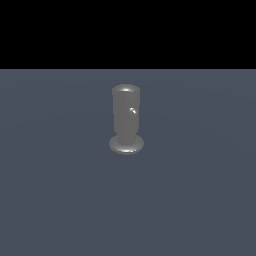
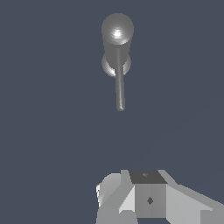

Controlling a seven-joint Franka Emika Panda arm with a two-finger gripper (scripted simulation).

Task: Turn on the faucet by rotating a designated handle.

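The faucet (image 1: 126,120) is a grey metallic upright cylinder with a rounded top and a flared round foot, standing on the blue-grey floor in the middle of the exterior view. Its handle (image 1: 132,111) shows there only as a small shiny nub on the upper body, pointing at the camera. In the wrist view I look down on the faucet (image 2: 117,31), and the handle (image 2: 119,85) is a thin straight rod jutting from it towards my gripper (image 2: 148,197). Only grey blocky parts of the gripper show at the frame's edge, well short of the rod's tip. Its fingertips are not distinguishable.
A flat blue-grey floor (image 1: 200,200) surrounds the faucet on every side. A black background lies beyond its far edge in the exterior view. The arm does not appear in the exterior view.
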